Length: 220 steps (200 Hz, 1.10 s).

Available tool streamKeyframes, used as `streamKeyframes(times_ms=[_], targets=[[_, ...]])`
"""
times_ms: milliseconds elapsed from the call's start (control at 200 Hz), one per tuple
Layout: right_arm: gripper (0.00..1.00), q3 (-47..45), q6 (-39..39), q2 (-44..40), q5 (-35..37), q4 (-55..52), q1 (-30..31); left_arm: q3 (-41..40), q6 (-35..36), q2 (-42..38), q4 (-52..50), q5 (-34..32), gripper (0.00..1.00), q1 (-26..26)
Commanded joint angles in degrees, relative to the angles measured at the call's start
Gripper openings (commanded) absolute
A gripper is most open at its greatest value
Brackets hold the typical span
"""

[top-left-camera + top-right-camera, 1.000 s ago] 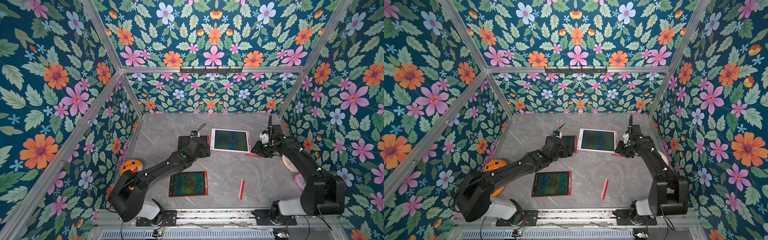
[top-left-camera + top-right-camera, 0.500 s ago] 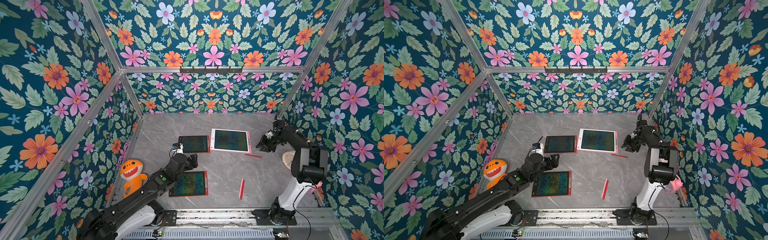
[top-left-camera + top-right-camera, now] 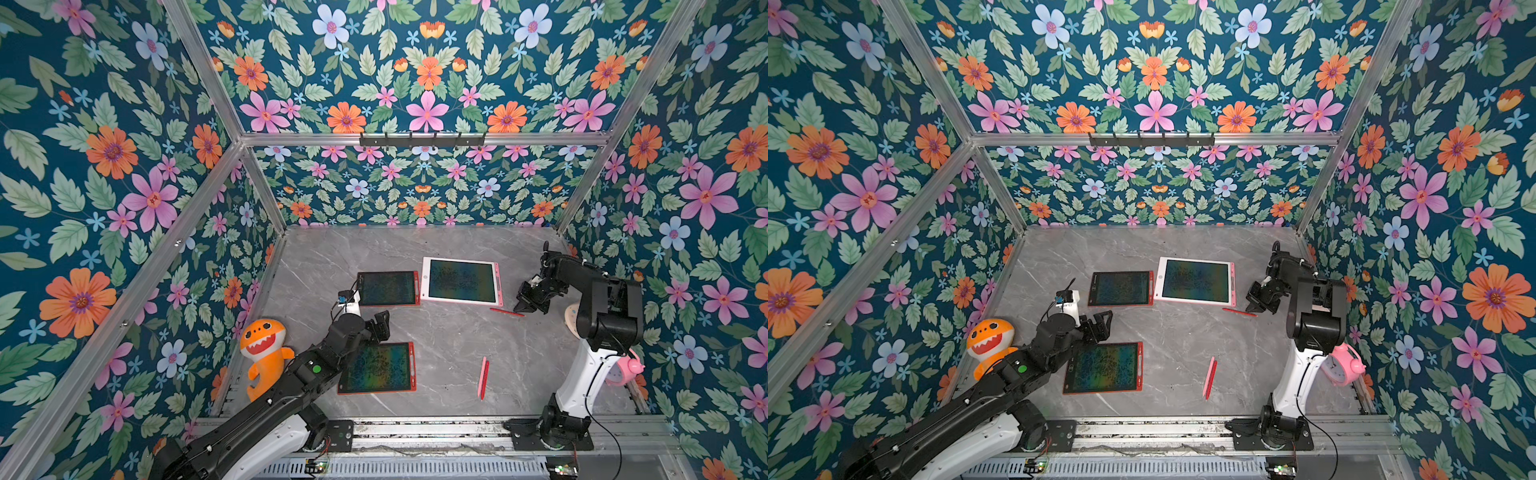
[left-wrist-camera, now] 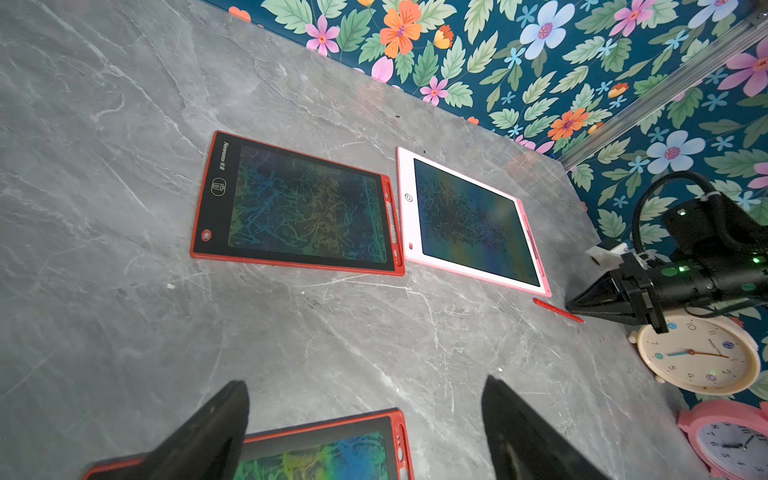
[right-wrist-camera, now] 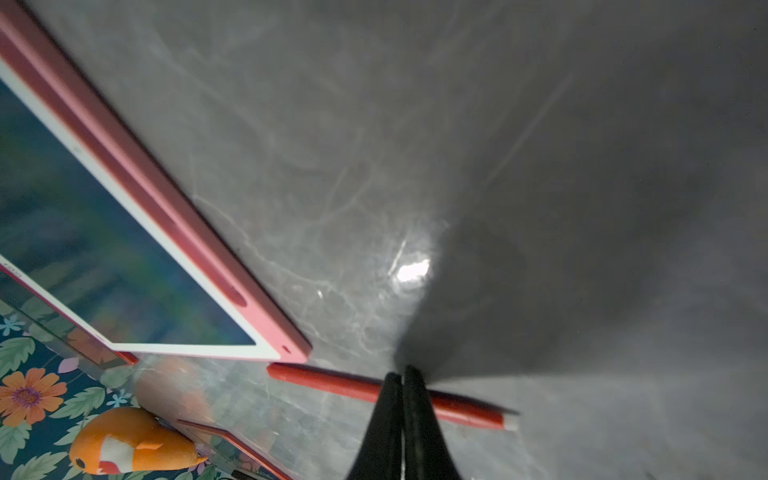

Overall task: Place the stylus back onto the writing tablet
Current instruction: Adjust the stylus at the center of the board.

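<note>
Alt: task looks barely begun. Red stylus (image 3: 507, 311) lies flat on grey table (image 3: 436, 332), just off the near right corner of the pink writing tablet (image 3: 461, 281), not on it. Right gripper (image 3: 524, 308) sits at the pen's outer part w/ jaws pressed together; can't tell if it pinches the pen. Left gripper (image 3: 380, 326), jaws wide and empty, hovers by a red tablet (image 3: 377, 368). Left to do: lift, carry, set down. Long axis runs approx across the table. Whitish tip (image 5: 510, 424) points away from the tablet, blunt end nr its corner, prob. crosswise to the side groove (image 5: 137, 183).
</note>
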Motion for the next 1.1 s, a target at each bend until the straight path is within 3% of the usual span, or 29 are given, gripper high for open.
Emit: streamKeyframes(times_ms=[0,245,405,630,795,1095], targets=[[0.08,-3.5,-0.9,-1.0,1.7,0.1,0.8,-0.2,0.1,-0.3,-0.6,-0.7,0.92,0.0],[0.08,-16.1,1.6,-8.9,0.1,5.5,2.3,-0.4,-0.1,0.0,-0.6,-0.7,0.92,0.1],[0.17,-20.3,2.1,-12.8,-0.6,6.4,3.9,-0.3,0.1,0.2,-0.7,-0.7,0.92,0.0],[0.30,-17.4,1.1,-16.3,2.1,2.8,5.6,0.4,0.2,0.1,-1.9,-0.7,0.93,0.0],[0.31,-13.1,-1.4,-13.1,6.1,-0.1,6.3,0.9,0.2,0.0,-2.6,-0.6,0.93,0.0],[0.31,-9.7,-3.4,-8.4,5.5,0.3,8.9,1.0,0.1,-0.6,-4.2,-1.0,0.93,0.0]])
